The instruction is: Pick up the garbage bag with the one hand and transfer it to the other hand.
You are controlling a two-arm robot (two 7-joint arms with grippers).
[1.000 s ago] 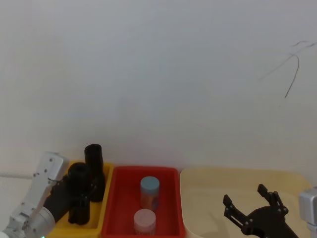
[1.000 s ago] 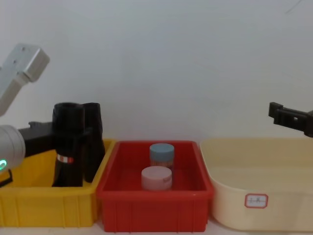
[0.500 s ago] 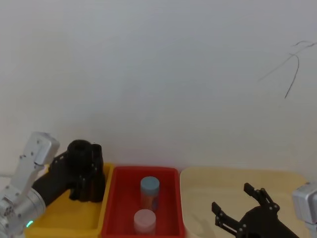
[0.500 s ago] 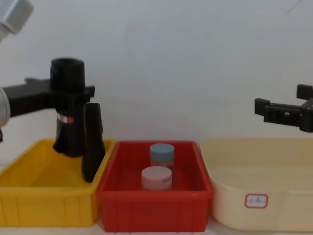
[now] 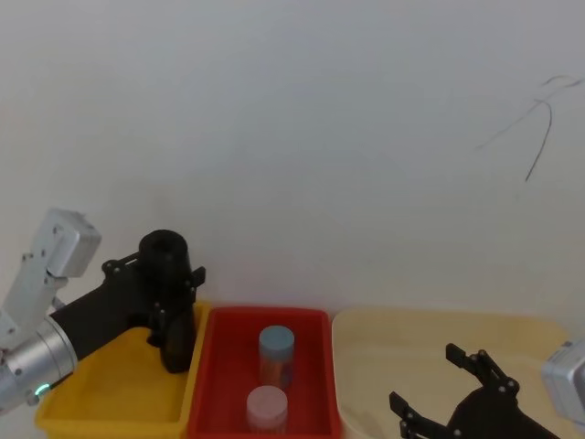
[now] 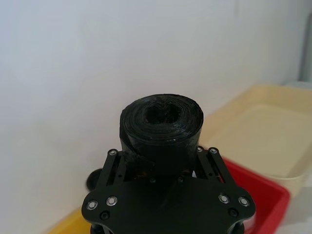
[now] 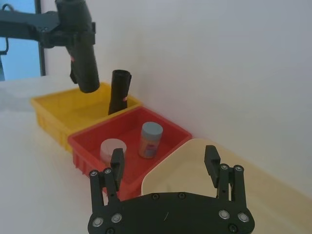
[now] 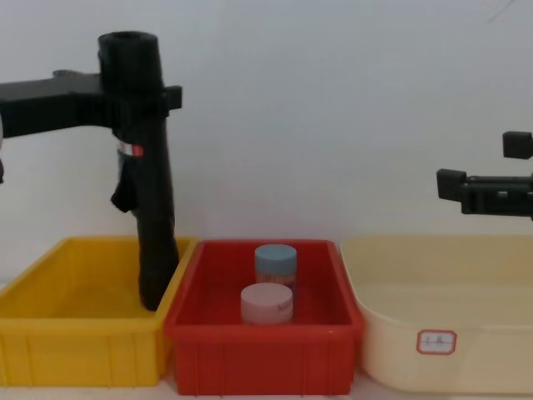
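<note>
Nearest, to the right of the red bin (image 8: 262, 342), the other hand (image 7: 165, 156) hangs over the cream tub (image 8: 491, 350), fingers spread wide, nothing between them. The handover would likely go best if it meets the roll above the red bin and closes on the bare length below the label before the holder lets go. Farther back, up and left of the red bin, the one hand (image 8: 137, 93) pinches the garbage bag (image 7: 84, 63) near its top, upright, clear above the yellow bin (image 8: 75, 350), where another roll (image 7: 119, 92) leans.
</note>
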